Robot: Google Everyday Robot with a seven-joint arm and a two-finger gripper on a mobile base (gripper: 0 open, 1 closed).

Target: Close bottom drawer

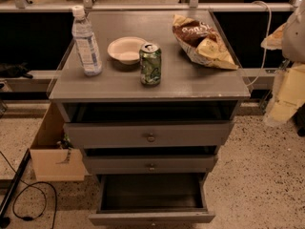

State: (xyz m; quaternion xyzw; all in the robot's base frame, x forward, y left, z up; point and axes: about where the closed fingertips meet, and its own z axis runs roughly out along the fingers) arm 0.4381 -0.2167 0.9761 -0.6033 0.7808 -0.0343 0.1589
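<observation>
Camera view looks down on a grey desk [190, 86]. At its foot the bottom drawer [151, 217] is pulled well out, its dark inside showing. The top drawer [150, 135] and middle drawer [150, 164] stand out only a little. On the desk sit a water bottle [86, 42], a bowl [126, 50], a can [150, 64] and a chip bag [204, 43]. The gripper [286, 94] hangs at the right edge, beside the desk and well apart from the bottom drawer; it is open.
</observation>
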